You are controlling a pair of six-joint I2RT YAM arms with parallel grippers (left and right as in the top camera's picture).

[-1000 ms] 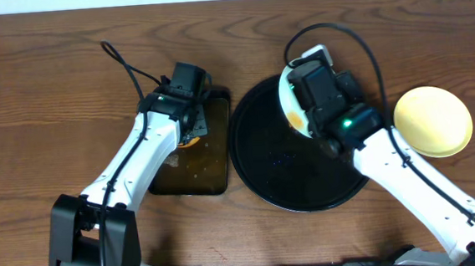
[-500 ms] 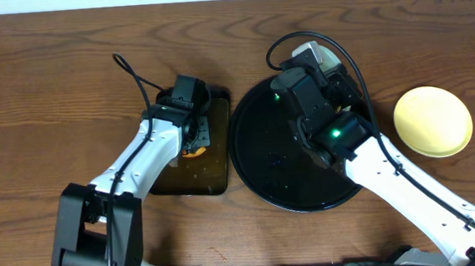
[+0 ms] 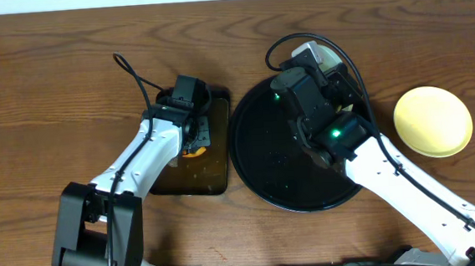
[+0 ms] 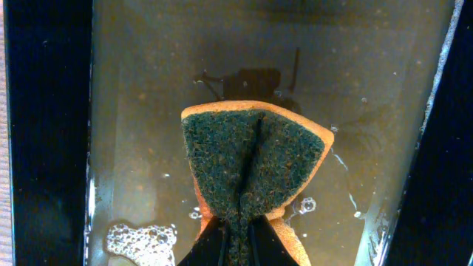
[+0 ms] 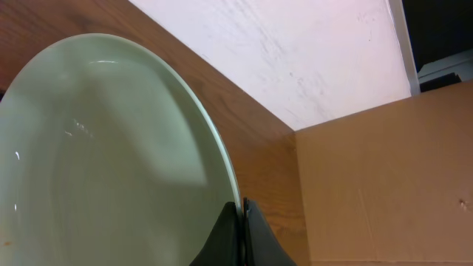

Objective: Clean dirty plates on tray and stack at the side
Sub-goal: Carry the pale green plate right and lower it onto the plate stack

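Table (image 3: 50, 96), overhead view:
- Rectangular tray (image 3: 192, 174) sits left of centre.
- Round tray (image 3: 278, 168) lies just beside it on the right, rims close.
- Lone plate (image 3: 433, 120) rests on the table right of the round tray, apart from it.

Left gripper (image 4: 236, 230) is over the rectangular tray's far half. It pinches a sponge (image 4: 247, 159) that hangs inside the tray over the water, with suds (image 4: 140, 240) at one side.

Right gripper (image 5: 242, 222) is over the round tray's far edge, clamped on the rim of a tilted plate (image 5: 111, 148). Cardboard box (image 5: 384, 192) stands beyond.

Much of plate (image 5: 103, 155) — off-frame
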